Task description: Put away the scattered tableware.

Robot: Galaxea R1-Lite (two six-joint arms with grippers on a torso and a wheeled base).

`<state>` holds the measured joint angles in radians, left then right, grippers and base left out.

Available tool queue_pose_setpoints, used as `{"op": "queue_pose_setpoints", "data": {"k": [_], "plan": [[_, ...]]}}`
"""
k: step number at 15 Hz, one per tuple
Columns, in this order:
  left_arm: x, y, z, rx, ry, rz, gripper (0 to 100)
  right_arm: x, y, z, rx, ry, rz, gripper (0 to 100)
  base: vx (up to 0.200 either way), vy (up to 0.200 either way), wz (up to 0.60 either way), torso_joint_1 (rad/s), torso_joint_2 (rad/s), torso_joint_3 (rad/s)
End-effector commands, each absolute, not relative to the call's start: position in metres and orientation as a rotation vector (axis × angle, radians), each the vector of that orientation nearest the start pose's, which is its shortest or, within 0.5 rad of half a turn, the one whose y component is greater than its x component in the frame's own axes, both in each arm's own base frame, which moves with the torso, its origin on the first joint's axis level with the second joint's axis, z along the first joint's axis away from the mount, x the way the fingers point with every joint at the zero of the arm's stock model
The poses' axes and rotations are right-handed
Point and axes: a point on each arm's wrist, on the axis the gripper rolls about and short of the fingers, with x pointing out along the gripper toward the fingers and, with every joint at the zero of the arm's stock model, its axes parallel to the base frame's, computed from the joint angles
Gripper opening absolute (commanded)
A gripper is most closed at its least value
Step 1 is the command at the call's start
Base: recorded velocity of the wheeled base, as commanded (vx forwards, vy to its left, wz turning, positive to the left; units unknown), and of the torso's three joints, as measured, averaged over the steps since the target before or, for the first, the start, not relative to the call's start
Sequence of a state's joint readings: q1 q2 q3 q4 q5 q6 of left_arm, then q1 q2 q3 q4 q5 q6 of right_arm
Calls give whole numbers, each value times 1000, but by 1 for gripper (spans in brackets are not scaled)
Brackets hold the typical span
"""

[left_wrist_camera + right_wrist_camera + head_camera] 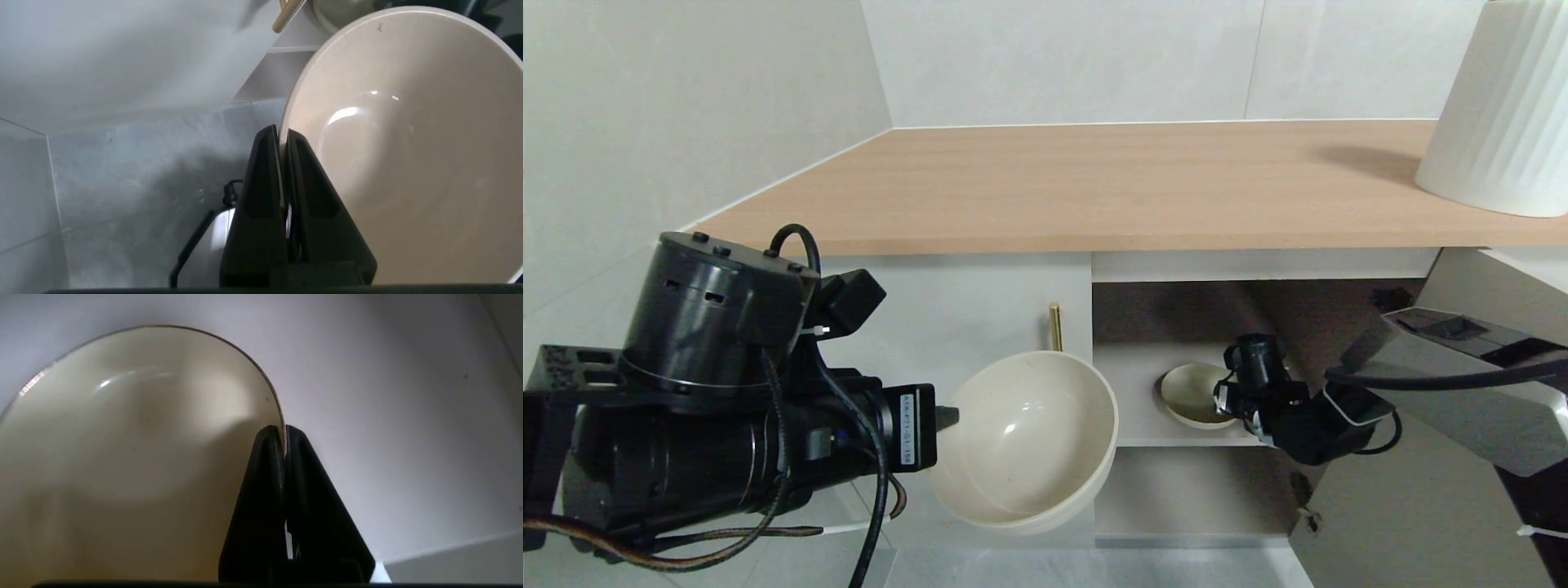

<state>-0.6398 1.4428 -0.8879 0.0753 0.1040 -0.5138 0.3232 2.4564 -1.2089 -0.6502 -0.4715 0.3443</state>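
A large cream bowl [1027,441] hangs tilted in the air in front of the closed cabinet door, below the counter edge. My left gripper [943,418] is shut on its rim; the left wrist view shows the bowl [409,147] with the dark fingers [282,171] pinching its edge. A smaller cream bowl [1191,394] sits inside the open cabinet on the white shelf [1143,425]. My right gripper [1227,398] is shut on that bowl's rim. In the right wrist view the small bowl [131,449] lies against the white shelf with the fingers [282,457] clamped on its edge.
A wooden countertop [1094,184] runs above the cabinet, with a white ribbed vessel [1507,114] at its right end. A brass handle [1054,325] is on the closed door. The cabinet door [1462,367] stands swung open at the right. A lower shelf space [1192,490] lies beneath.
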Motion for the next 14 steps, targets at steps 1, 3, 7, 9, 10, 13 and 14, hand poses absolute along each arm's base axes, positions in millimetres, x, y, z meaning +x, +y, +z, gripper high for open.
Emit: {"op": "queue_pose_setpoints", "data": {"k": [1, 3, 7, 9, 10, 13, 14], "plan": [[188, -137, 209, -255, 708, -349, 0, 426, 131, -12, 106, 513, -240, 0, 0, 0, 0, 0, 0, 0], [189, -138, 208, -253, 712, -348, 0, 427, 131, -11, 109, 506, -239, 0, 0, 0, 0, 0, 0, 0], [189, -138, 207, -252, 713, -347, 0, 426, 131, -6, 129, 496, -242, 100, 0, 0, 0, 0, 0, 0], [190, -139, 207, -249, 716, -347, 0, 415, 131, 14, 159, 481, -232, 100, 0, 0, 0, 0, 0, 0], [193, -141, 203, -243, 727, -341, 0, 406, 131, 25, 161, 477, -218, 100, 0, 0, 0, 0, 0, 0], [200, -149, 190, -205, 768, -332, 0, 358, 141, 85, 189, 475, -34, 100, 0, 0, 0, 0, 0, 0], [201, -150, 187, -181, 777, -334, 0, 339, 142, 102, 194, 498, 53, 100, 0, 0, 0, 0, 0, 0]]}}
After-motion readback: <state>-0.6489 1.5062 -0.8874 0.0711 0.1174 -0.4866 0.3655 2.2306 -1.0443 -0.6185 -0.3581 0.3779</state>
